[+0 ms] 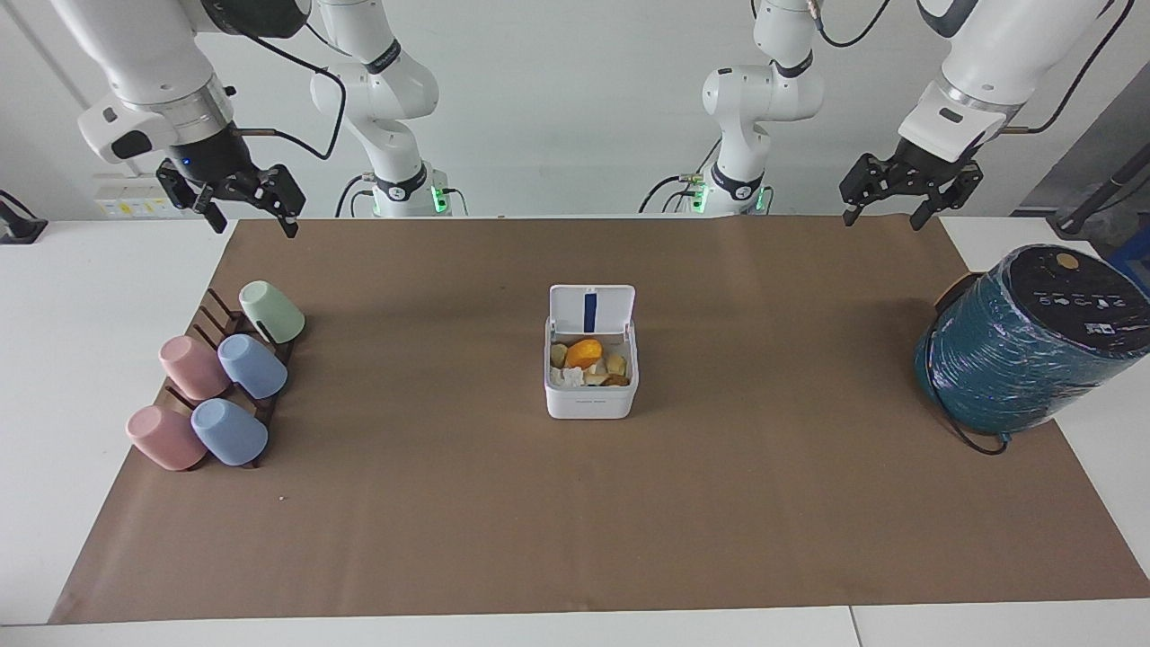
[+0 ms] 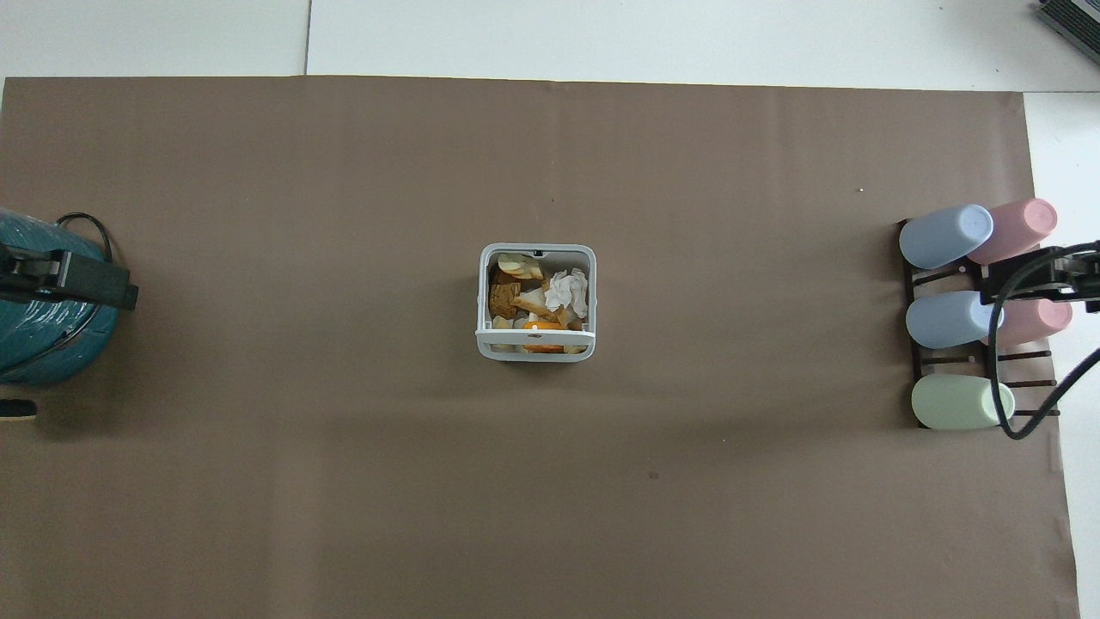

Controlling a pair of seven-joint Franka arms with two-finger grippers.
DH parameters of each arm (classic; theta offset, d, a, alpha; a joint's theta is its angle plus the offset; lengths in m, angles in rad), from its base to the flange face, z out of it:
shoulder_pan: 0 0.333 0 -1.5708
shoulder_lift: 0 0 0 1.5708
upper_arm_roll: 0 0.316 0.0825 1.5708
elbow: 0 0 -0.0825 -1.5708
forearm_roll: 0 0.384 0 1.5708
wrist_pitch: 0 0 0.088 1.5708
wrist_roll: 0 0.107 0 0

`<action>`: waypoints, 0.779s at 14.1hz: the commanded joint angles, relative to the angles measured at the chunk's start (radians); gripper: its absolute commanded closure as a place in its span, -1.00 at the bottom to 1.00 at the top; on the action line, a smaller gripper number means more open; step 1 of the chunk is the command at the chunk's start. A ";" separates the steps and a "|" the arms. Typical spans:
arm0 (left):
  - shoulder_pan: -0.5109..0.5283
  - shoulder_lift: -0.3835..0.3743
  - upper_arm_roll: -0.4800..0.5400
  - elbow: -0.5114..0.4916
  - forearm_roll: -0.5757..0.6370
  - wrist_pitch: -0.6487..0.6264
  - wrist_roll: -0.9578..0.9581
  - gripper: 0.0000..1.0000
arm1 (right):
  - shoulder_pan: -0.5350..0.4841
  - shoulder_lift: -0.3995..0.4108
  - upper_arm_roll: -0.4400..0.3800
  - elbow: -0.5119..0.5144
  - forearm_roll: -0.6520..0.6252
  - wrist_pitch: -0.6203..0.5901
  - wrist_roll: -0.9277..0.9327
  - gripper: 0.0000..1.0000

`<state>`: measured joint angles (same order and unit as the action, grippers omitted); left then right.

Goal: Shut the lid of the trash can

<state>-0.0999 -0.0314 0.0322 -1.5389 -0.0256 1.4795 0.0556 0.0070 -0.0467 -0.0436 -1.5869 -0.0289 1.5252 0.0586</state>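
Note:
The trash can is a small white square box in the middle of the brown paper, filled with food scraps and crumpled tissue. In the overhead view its inside shows. The lid stands upright and open on the side nearer to the robots, its blue stripe showing; in the overhead view it is seen edge-on. My right gripper hangs open and empty, raised over the mat's corner by the cup rack. My left gripper hangs open and empty, raised over the mat's corner by the teal cylinder. Both are well apart from the trash can.
A large teal wrapped cylinder lies at the left arm's end of the table with a black cable. A dark rack with several pastel cups stands at the right arm's end. Brown paper covers the table.

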 commanded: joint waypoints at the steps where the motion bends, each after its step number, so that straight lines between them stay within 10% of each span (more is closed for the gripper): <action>1: 0.017 -0.035 -0.008 -0.040 0.015 0.001 0.001 -1.00 | -0.009 -0.018 0.005 -0.010 0.020 -0.016 -0.022 -1.00; 11: -0.009 -0.036 -0.025 -0.047 0.015 0.030 -0.008 -1.00 | -0.009 -0.018 0.005 -0.010 0.020 -0.016 -0.022 -1.00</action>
<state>-0.0973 -0.0318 0.0148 -1.5394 -0.0256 1.4813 0.0556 0.0070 -0.0467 -0.0436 -1.5869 -0.0289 1.5252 0.0586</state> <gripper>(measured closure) 0.000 0.000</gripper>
